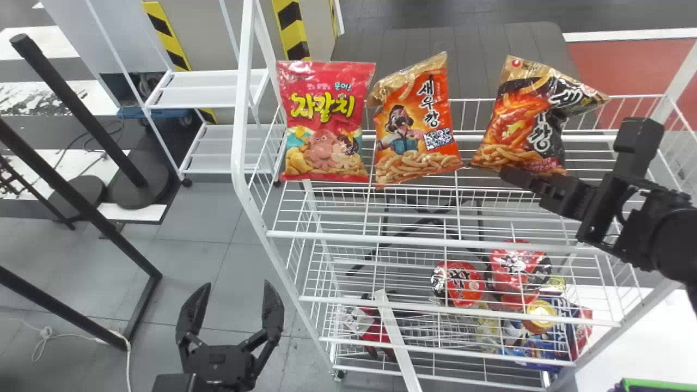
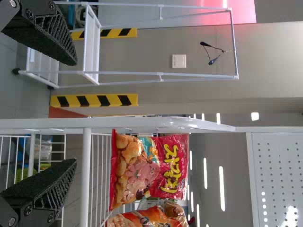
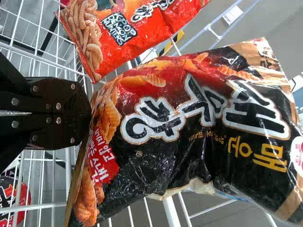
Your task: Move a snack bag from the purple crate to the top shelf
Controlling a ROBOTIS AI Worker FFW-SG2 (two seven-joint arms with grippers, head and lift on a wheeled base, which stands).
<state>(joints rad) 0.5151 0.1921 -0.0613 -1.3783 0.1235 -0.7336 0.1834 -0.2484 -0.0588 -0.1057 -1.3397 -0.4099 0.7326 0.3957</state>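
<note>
Standing at the right end of the top shelf [image 1: 414,239], black snack bag [image 1: 525,120] leans right, long axis near upright, just beyond the right tool [image 1: 506,175], clearly the nearer. Its fingers look together, clamped on bag's lower edge. Left tool [image 1: 235,287] parked near left, fingers apart, empty. Likely release next.

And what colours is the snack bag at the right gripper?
The snack bag is mostly black, with red and gold, best seen in the right wrist view.

Shop-like workspace, white wire rack [image 1: 348,237], snack bags [image 1: 326,120], hazard tape [image 1: 291,27]
</note>
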